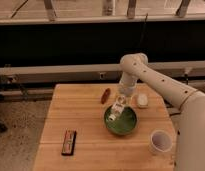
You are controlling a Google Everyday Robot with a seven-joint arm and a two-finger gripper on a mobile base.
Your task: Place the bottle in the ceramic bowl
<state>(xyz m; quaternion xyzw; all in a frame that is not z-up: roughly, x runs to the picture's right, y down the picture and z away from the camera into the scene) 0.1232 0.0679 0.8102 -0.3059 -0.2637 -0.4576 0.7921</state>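
The round dark green ceramic bowl [122, 122] sits right of centre on the wooden table [81, 117]. The small pale bottle [116, 110] with a tan label hangs tilted over the bowl's far left rim, held in my gripper [119, 104]. The gripper points down from the white arm, which reaches in from the right, and is shut on the bottle's upper part. The bottle's lower end is just above or at the bowl's inside; I cannot tell if it touches.
A reddish-brown oblong item [105, 95] lies left of the gripper. A small white round object [141, 100] lies to its right. A white cup [159, 142] stands at the front right. A dark flat bar [69, 142] lies at the front left.
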